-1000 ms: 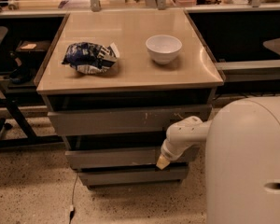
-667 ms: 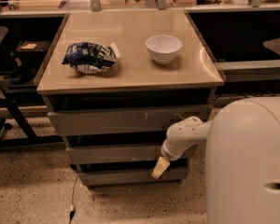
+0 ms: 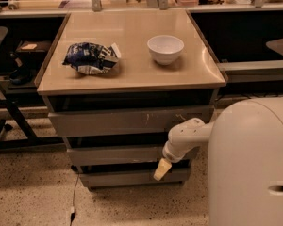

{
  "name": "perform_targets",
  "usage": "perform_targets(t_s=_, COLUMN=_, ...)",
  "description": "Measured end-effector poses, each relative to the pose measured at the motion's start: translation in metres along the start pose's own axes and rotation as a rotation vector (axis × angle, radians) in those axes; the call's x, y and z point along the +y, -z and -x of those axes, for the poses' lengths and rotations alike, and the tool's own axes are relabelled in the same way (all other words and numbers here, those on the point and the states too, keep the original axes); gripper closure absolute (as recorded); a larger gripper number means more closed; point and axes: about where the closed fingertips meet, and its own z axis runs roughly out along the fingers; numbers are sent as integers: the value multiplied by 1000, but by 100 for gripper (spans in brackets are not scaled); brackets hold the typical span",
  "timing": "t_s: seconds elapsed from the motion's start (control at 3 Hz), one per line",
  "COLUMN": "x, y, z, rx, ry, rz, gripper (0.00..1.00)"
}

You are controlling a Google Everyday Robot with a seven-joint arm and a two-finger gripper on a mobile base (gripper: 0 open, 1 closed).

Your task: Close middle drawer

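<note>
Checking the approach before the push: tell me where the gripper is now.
In the camera view the gripper hangs low at the right of the cabinet, just below the middle drawer front, in front of the bottom drawer.

shell (image 3: pixel 254 164): big white rounded housing, looking smooth
slot (image 3: pixel 278 189): small dark oval, sitting low on shell
arm (image 3: pixel 188 136): white tubular segs w/ round joint
gripper (image 3: pixel 162 169): cream-yellow tip, hanging at arm's end, low, left of shell
</note>
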Motion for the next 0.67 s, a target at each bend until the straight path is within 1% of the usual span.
perform_targets(t_s=0.33, x=-5, y=44, z=-61, rx=5, ry=-210, rz=-41, gripper=0)
perform_targets(t_s=0.67, x=-10, y=114, z=-133, rx=23, ry=-409, rz=-165, gripper=0)
